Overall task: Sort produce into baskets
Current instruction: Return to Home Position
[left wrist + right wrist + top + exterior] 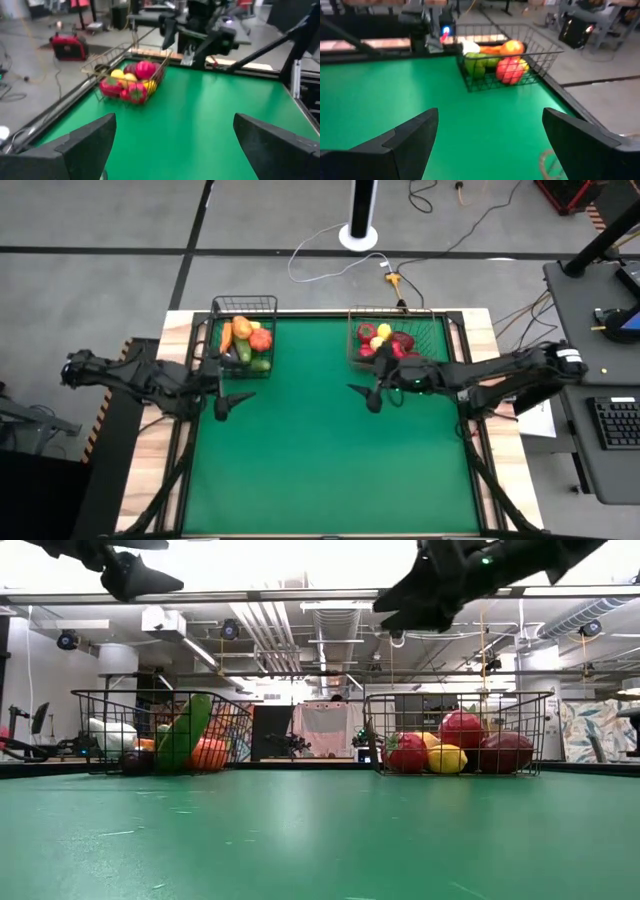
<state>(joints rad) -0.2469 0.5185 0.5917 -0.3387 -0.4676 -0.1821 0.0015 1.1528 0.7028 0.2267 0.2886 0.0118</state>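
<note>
- While both arms stretch inward from the table's sides, the left gripper [232, 402] and right gripper [364, 394] hang above the green mat [320, 470], fingers spread wide, nothing held.
- Fingers are dark, matte and wedge-shaped.
- Dark wire-mesh basket [243, 301] at the far edge near the left gripper holds a cucumber [185, 735] and orange and red produce [252, 337].
- Brownish wire basket [392, 309] near the right gripper holds round red and yellow pieces.
</note>
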